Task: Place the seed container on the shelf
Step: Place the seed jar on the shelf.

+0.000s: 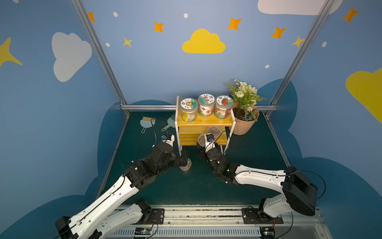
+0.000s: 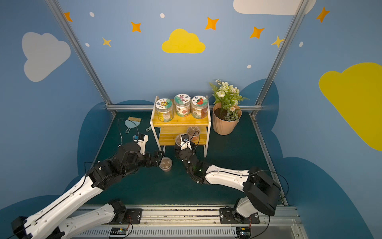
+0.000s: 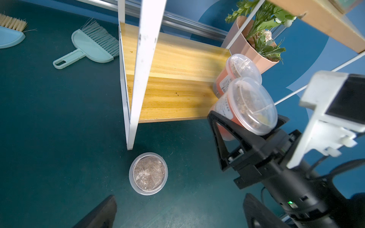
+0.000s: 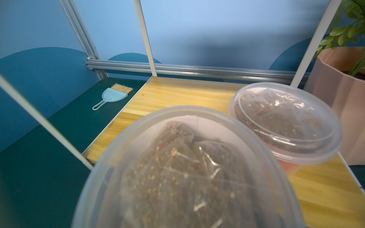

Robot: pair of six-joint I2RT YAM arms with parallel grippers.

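Note:
The shelf (image 1: 198,123) (image 2: 179,124) stands at the back middle of the table. My right gripper (image 1: 203,143) (image 3: 246,126) is shut on a seed container (image 1: 201,139) (image 2: 179,139) (image 3: 250,106) (image 4: 187,167), a clear lidded cup with an orange label. It holds the cup tilted at the front middle of the lower board (image 3: 177,88). A second like cup (image 1: 214,130) (image 4: 284,122) stands on that board just behind it. A third (image 1: 185,166) (image 2: 166,163) (image 3: 148,173) sits on the table by the shelf's front left leg. My left gripper (image 1: 183,157) (image 3: 178,213) hangs open just short of that third cup, holding nothing.
Three labelled jars (image 1: 205,106) fill the top board. A pink pot with a green plant (image 1: 245,122) stands right of the shelf. A blue dustpan brush (image 1: 147,123) and a green brush (image 3: 88,47) lie on the table left of it.

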